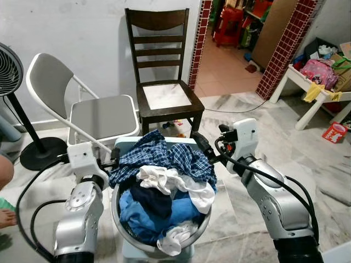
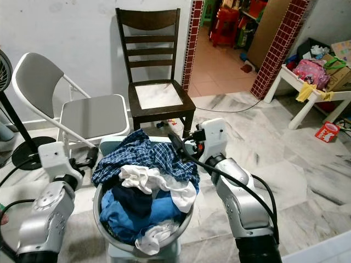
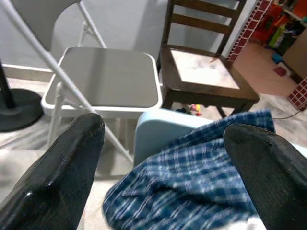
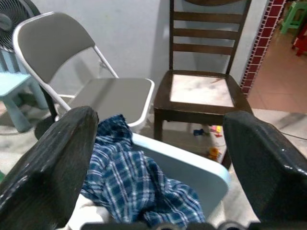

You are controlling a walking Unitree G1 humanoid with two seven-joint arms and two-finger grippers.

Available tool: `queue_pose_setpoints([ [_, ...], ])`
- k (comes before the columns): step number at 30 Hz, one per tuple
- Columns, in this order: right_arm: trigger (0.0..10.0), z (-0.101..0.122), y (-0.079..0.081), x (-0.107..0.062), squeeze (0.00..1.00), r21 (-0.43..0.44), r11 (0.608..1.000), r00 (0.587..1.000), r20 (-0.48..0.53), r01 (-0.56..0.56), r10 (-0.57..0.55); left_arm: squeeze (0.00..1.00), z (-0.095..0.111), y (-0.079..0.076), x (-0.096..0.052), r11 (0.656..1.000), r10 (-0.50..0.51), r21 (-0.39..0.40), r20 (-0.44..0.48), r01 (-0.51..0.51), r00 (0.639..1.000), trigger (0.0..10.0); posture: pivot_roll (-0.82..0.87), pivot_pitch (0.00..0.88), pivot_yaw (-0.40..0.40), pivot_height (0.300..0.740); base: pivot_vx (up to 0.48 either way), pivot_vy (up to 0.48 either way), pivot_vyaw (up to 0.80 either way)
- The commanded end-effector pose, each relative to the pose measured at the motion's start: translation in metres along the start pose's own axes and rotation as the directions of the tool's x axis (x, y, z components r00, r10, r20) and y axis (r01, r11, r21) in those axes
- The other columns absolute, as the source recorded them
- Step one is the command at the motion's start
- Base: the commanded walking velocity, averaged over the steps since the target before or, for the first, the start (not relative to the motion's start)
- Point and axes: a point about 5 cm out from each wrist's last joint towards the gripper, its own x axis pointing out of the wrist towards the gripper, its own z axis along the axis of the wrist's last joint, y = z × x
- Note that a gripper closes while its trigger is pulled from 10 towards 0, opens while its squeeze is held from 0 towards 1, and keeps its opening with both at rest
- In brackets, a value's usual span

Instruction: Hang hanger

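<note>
A round metal basin (image 1: 117,220) heaped with clothes stands on a light blue stool (image 1: 125,143) right in front of me. A blue plaid shirt (image 1: 164,156) lies on top, over white and blue garments. My left gripper (image 1: 113,157) is at the basin's left rim, open, its fingers (image 3: 62,177) spread wide above the plaid shirt (image 3: 201,187) and holding nothing. My right gripper (image 1: 203,147) is at the basin's right rim beside the shirt, also open and holding nothing, with its fingers (image 4: 53,163) far apart.
A grey folding chair (image 1: 102,117) and a dark wooden chair (image 1: 164,96) stand just behind the basin against the wall. A standing fan (image 1: 9,72) is at far left, with a person's foot (image 1: 5,217) on the floor near it. At right is a cluttered white table (image 1: 307,94).
</note>
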Motion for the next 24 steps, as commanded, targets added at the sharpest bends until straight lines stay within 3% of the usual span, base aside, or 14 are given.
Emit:
queue_pose_setpoints([
  [1,10.0,0.007,-0.006,-0.006,0.0,-0.063,0.997,0.999,0.022,0.037,-0.035,0.0,0.002,-0.001,0.008,1.0,-0.021,0.009,-0.016,0.022,1.0,10.0,-0.07,0.097,-0.099,0.74,0.0,0.0,0.0],
  [4,10.0,0.005,-0.008,-0.008,0.0,-0.112,0.993,0.999,0.014,0.049,-0.047,0.0,-0.001,-0.002,0.013,1.0,-0.024,0.017,-0.06,0.025,0.998,10.0,-0.08,0.099,-0.101,0.74,0.0,0.0,0.0],
  [9,10.0,0.003,-0.011,-0.011,0.0,-0.161,0.984,0.997,0.003,0.072,-0.073,0.0,-0.015,-0.018,0.026,0.998,-0.059,0.02,-0.179,0.064,0.982,10.0,-0.1,0.102,-0.106,0.74,0.0,0.0,0.0],
  [11,10.0,0.005,-0.011,-0.011,0.0,-0.164,0.984,0.997,0.006,0.072,-0.072,0.0,-0.016,-0.024,0.03,0.997,-0.07,-0.022,-0.191,0.067,0.979,10.0,-0.1,0.102,-0.106,0.74,0.0,0.0,0.0],
  [16,10.0,0.009,-0.013,-0.01,0.0,-0.185,0.979,0.997,0.021,0.08,-0.078,0.0,-0.007,-0.045,0.038,0.986,-0.168,-0.031,-0.176,0.165,0.97,10.0,-0.12,0.093,-0.09,0.74,0.0,0.0,0.0],
  [24,10.0,0.011,-0.021,-0.013,0.0,-0.177,0.977,0.993,0.035,0.117,-0.113,0.0,-0.017,-0.056,0.035,0.979,-0.202,-0.032,-0.217,0.199,0.955,10.0,-0.1,0.099,-0.095,0.74,0.0,0.0,0.0],
])
